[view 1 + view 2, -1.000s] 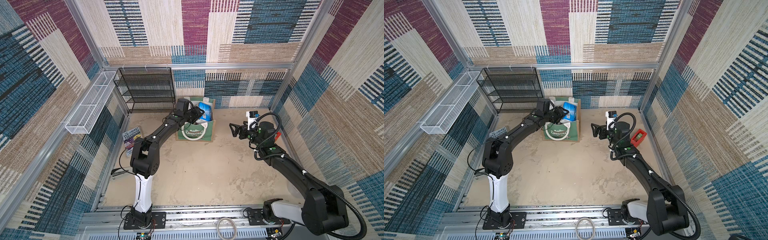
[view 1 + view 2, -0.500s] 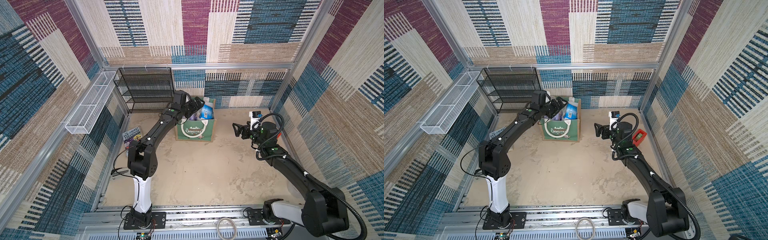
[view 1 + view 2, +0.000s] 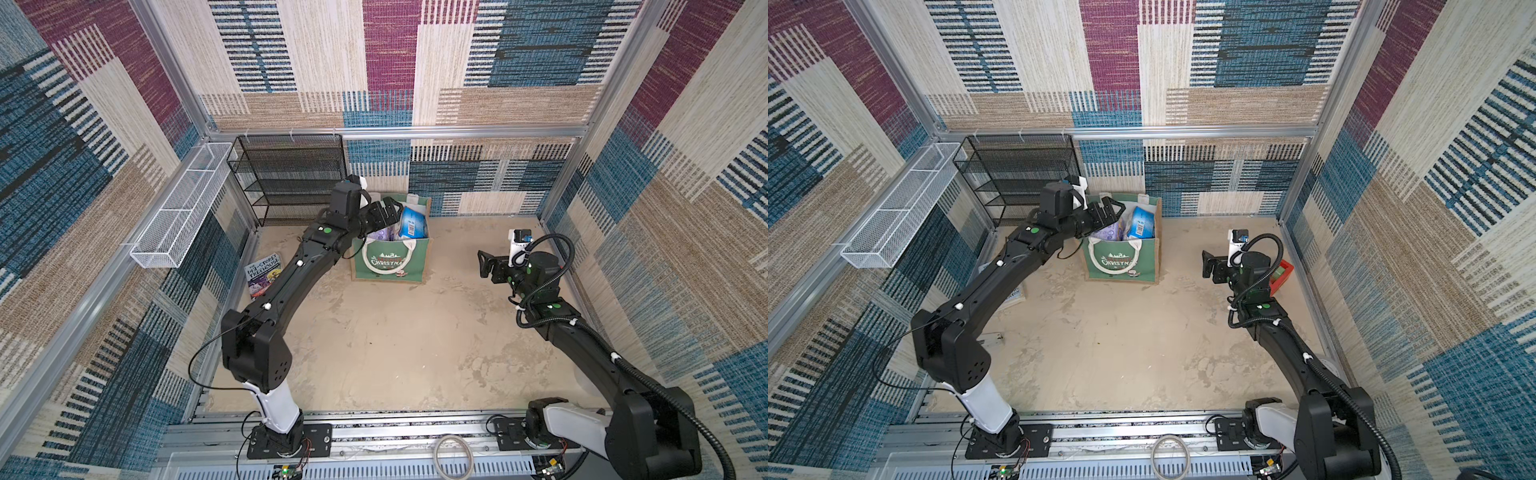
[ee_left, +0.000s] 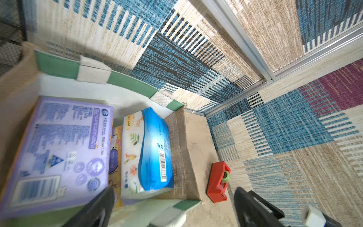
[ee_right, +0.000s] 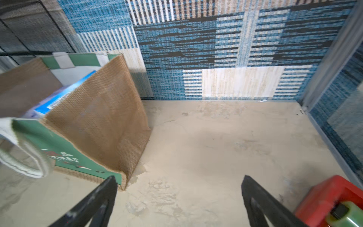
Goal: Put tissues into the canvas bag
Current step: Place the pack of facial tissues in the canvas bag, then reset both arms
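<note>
Jute and green canvas look soft enough to buckle. The left gripper [image 3: 386, 211], jaws spread wide and holding nothing, hangs right over the rim of the canvas bag [image 3: 415, 266]. I reckon a careless pull-back could catch the white handle [image 5: 23, 163] and tip it. The blue-white pack [image 4: 153, 149] stands on end, inside the open bag, so a knock might spill it.

Inside sit the tissues [image 3: 1138, 222]: a lavender pack [image 4: 59, 145], that blue-white one, and a printed pack [image 4: 115, 155] wedged between. The right gripper [image 3: 483, 264], equally wide and empty, hovers well apart from the bag, near a red tape dispenser [image 4: 218, 181].
</note>
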Motion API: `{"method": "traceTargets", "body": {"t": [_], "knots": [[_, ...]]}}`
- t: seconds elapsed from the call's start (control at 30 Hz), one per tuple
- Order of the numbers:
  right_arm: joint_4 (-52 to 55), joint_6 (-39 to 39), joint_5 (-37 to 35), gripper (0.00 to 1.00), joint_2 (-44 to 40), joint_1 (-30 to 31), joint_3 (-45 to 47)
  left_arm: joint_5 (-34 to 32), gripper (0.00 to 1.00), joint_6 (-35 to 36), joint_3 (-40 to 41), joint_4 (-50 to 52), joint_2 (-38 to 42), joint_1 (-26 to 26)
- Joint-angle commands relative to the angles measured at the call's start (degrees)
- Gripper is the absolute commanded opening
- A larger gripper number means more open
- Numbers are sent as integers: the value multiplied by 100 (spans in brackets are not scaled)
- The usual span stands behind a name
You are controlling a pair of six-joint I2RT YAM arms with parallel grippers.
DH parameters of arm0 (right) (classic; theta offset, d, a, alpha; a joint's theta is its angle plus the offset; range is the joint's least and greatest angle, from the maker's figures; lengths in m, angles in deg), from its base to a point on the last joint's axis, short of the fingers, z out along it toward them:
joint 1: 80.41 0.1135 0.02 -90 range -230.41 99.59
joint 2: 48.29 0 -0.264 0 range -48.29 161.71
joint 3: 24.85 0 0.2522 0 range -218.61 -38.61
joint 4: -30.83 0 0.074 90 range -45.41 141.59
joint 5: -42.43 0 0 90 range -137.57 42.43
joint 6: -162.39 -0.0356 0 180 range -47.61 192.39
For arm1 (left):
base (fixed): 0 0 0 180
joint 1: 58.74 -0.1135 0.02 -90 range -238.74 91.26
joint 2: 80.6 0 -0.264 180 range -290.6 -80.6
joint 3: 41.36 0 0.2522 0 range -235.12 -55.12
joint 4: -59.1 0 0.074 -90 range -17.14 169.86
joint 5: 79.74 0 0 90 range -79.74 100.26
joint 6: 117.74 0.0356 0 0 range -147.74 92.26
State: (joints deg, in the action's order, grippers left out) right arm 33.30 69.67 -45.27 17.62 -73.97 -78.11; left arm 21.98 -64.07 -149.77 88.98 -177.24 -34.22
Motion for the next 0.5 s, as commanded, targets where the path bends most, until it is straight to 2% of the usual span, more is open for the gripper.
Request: {"method": "traceTargets", "body": {"t": [0.0, 0.17, 0.27, 0.4, 0.47], "knots": [[-1010, 403, -1002, 99, -201, -20, 445, -812, 99, 1073, 888, -392, 853, 48], [-2892, 863, -1263, 99, -146, -37, 1500, -1906, 99, 1863, 2778, -1093, 2464, 54], [-3330, 906, -1525, 99, 286, -68, 1620, -2551, 99, 2253, 3700, -1283, 3247, 48], [-4237, 1039, -1138, 99, 949, -116, 1913, -3266, 99, 2765, 4800, -1339, 4052, -50], [-4479, 931, -888, 99, 1149, -125, 2017, -3457, 99, 2737, 5178, -1216, 4313, -177]]}}
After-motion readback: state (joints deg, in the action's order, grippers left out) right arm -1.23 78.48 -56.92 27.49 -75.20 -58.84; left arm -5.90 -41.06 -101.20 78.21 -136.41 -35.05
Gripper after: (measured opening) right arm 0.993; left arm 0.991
